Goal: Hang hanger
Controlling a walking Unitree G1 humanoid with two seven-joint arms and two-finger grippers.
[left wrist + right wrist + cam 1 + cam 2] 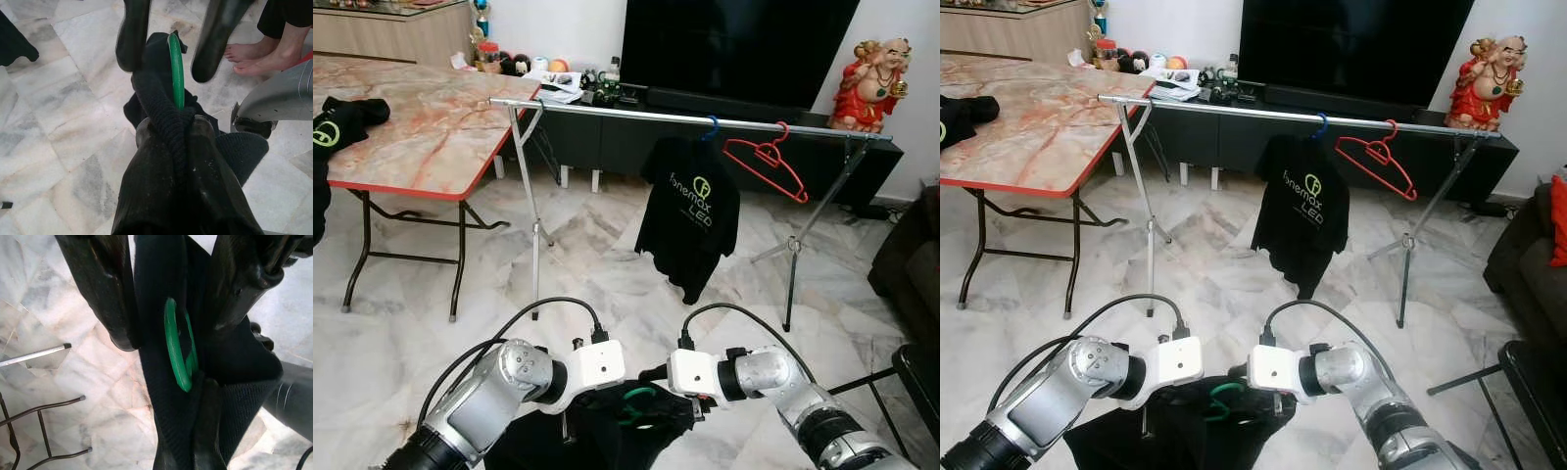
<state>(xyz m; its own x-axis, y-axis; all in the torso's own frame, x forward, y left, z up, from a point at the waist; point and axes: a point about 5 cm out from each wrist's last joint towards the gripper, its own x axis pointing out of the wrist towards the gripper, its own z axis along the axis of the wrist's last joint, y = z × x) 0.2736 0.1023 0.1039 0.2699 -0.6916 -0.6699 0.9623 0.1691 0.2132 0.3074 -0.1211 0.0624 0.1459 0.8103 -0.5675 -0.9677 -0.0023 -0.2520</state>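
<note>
Left eye view: both grippers hold green hanger (636, 404) with black shirt (607, 436).

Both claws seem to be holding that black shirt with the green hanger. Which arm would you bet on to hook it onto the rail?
Probably the right. The right gripper grips the black shirt at the green hanger hook, and the rail has bare space toward the table. The left gripper holds the collar and mostly supports.

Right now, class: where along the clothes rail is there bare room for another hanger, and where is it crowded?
The rail is bare from its table-side leg to the blue hanger hook. It is crowded near the far end, where the black shirt and empty red hanger hang close together.
</note>
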